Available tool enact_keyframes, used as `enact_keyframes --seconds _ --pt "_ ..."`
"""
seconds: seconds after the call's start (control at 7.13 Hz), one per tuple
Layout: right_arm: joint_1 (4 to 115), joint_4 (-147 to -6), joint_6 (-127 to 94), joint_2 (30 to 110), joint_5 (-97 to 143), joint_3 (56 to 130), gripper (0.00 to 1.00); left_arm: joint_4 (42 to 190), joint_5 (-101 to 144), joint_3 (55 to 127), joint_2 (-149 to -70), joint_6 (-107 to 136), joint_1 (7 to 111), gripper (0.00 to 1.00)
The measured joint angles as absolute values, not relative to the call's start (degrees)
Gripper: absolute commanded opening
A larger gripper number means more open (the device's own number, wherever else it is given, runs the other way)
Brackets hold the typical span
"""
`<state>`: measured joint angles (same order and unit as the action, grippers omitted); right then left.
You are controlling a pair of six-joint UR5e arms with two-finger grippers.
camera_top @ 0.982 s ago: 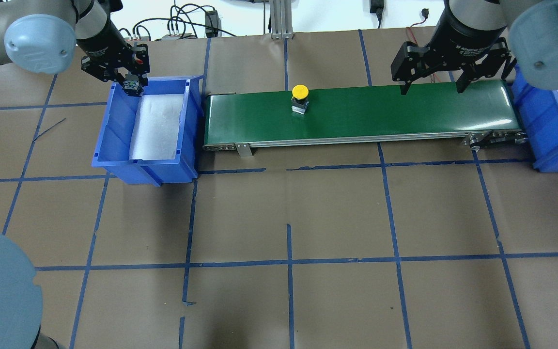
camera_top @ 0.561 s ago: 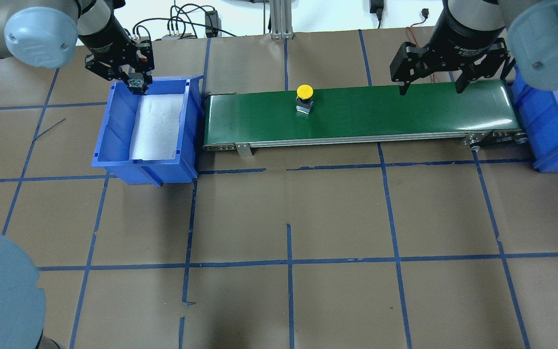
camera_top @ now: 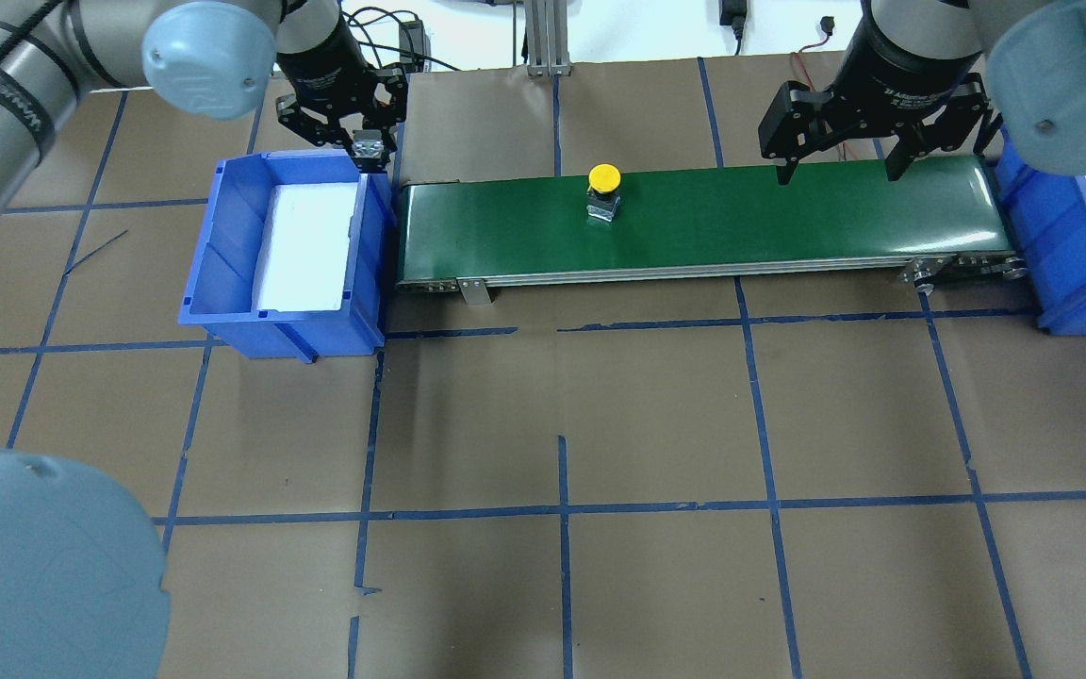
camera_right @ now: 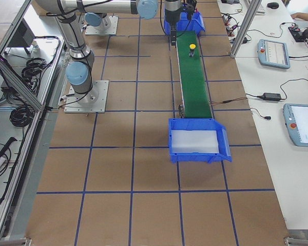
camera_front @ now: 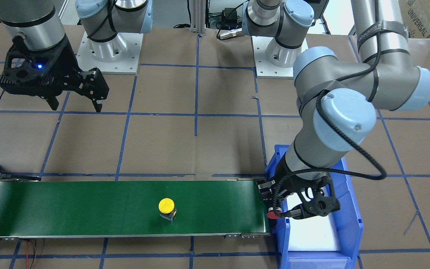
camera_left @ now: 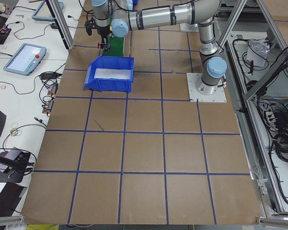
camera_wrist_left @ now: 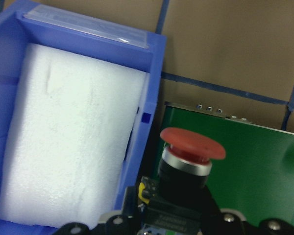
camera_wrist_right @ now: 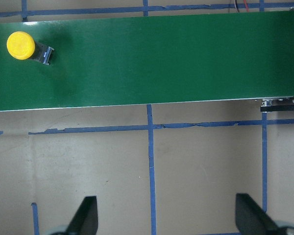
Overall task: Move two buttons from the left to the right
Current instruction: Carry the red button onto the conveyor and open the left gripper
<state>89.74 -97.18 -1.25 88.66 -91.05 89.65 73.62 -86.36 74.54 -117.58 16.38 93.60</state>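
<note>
Overhead exterior has the green belt (camera_top: 788, 217) running across the bench (camera_top: 562, 424), and it is the marker for everything here. At the belt's left end the left gripper (camera_top: 370, 156) is clamped tight on the red button (camera_top: 370, 149), and there it is, up in the air right by that end. The left wrist-mounted view shows it close: the red cap sits over the corner of the belt's left end, just beside the wall of the left blue bin (camera_top: 222, 245). That bin stands hard against the belt's left end, with white foam (camera_top: 303, 245) lining its floor.

Out on the belt stands the yellow button (camera_top: 604, 191), cap up on its dark body. It is left of the belt's middle and a little nearer the edge farther from the robot, well apart from both grippers.

Over the belt's right stretch the right gripper (camera_top: 838, 176) hangs high, jaws spread wide. Its wrist camera looks down on belt and bench, the yellow cap far off toward the belt's left. Beyond the belt's right end sits the right blue bin (camera_top: 1061, 255).
</note>
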Motion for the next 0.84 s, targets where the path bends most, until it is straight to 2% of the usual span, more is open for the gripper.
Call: enact_keyframes --seconds 0.56,0.84 --pt "89.74 -97.20 -1.23 88.68 -91.12 89.65 1.00 69.22 -84.12 75.87 -123.70 18.77 97.46 0.05" --pt "89.69 -97.21 -1.23 88.68 -91.14 89.65 1.00 67.58 -83.90 77.56 -124.37 18.46 97.93 0.69"
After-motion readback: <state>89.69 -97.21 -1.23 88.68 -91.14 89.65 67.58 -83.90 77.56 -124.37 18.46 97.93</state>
